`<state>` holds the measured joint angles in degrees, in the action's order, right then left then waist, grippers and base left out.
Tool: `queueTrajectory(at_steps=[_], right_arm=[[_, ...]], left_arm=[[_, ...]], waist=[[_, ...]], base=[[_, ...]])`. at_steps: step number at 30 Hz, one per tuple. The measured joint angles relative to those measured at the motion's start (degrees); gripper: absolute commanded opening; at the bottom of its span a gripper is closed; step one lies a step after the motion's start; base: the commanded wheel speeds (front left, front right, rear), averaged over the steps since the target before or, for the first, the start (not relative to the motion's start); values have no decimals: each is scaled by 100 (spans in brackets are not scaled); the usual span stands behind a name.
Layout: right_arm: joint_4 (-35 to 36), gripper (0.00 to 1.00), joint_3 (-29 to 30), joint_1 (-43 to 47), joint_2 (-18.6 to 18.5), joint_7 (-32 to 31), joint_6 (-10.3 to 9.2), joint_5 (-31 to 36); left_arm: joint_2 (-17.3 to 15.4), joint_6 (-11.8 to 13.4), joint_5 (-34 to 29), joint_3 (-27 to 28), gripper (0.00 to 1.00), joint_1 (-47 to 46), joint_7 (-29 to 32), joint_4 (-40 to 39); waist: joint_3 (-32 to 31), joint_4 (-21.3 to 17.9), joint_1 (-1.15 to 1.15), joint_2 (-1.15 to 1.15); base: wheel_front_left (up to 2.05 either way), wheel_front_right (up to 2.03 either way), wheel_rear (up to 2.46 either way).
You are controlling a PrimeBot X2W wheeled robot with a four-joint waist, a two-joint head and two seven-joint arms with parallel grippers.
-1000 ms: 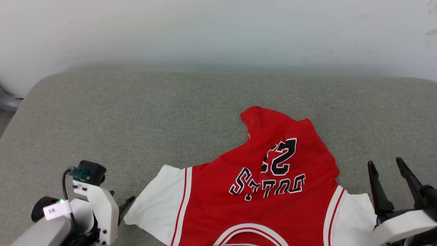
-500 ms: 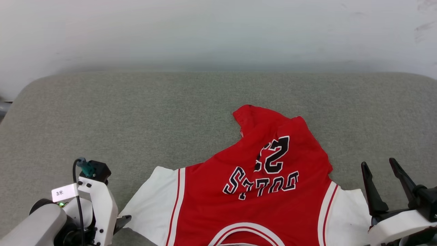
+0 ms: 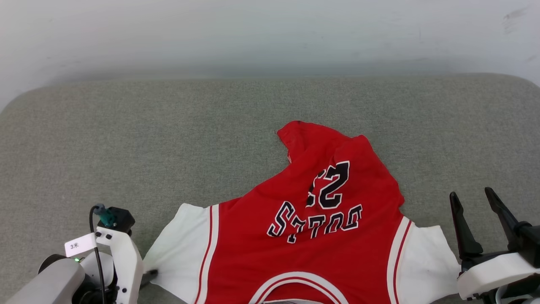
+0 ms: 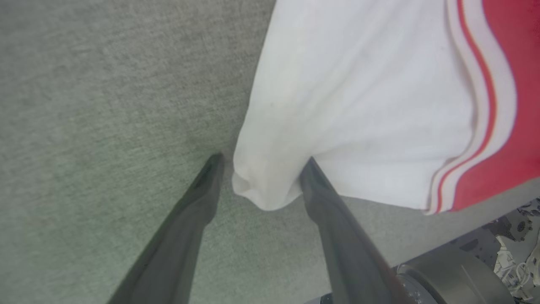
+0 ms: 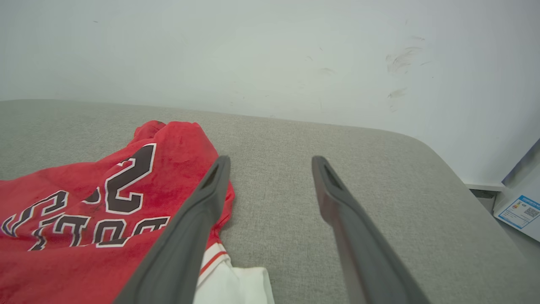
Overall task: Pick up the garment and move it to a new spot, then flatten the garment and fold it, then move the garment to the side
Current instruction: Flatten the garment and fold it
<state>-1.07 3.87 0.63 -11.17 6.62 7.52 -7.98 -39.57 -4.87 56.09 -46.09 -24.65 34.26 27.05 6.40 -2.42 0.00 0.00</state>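
The garment [image 3: 320, 236], a red jersey with white sleeves and upside-down black lettering, lies rumpled on the grey-green cushion [image 3: 168, 139], its collar at the near edge. My left gripper [image 3: 148, 274] sits at the left sleeve's outer corner. In the left wrist view that gripper [image 4: 261, 159] is open, and the white sleeve corner [image 4: 270, 185] bulges between the two fingers. My right gripper [image 3: 471, 193] stands open just right of the right sleeve, fingers pointing away from me. The right wrist view shows the same gripper [image 5: 271, 158] over bare cushion, with the garment [image 5: 84, 198] to its left.
A pale wall [image 3: 253, 33] backs the cushion. The cushion's right end rounds off, with a white box [image 5: 521, 209] on the floor beyond it. Part of my grey base [image 4: 455, 274] shows beneath the near edge.
The head camera has shifted, sliding the whole picture. My left gripper has dropped along the left sleeve's edge to its near corner. The right gripper holds its place, still open.
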Motion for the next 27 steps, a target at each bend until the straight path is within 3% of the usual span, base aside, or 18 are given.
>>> queueTrajectory(at_steps=[1,5,9,14,20,27], right_arm=[[2,100,0,1,-1,-15,0,0],[82,100,-65,3,-102,-164,0,15],[243,100,-267,25,-509,-621,0,-87],[589,100,-517,221,-1310,-1724,0,-525],[1046,100,-1040,473,-2247,-3307,1,-1541],[1029,100,-1439,436,-2758,-4430,0,-2338]], left_arm=[[13,-13,-5,0,0,-2,-59,56],[68,-66,-45,49,0,-18,-469,194],[46,-4,-163,208,0,57,-1122,90],[-109,208,-219,423,0,186,-1670,-331],[-344,534,-256,613,0,355,-1924,-992],[-450,837,-350,632,0,488,-1965,-1607]], waist=[[-10,2,0,0],[-89,24,0,0],[-203,20,0,0],[-344,86,0,0],[-436,217,0,0],[-378,350,0,0]], base=[[0,0,0],[0,0,0],[0,0,0],[0,0,0],[0,0,0],[0,0,0]])
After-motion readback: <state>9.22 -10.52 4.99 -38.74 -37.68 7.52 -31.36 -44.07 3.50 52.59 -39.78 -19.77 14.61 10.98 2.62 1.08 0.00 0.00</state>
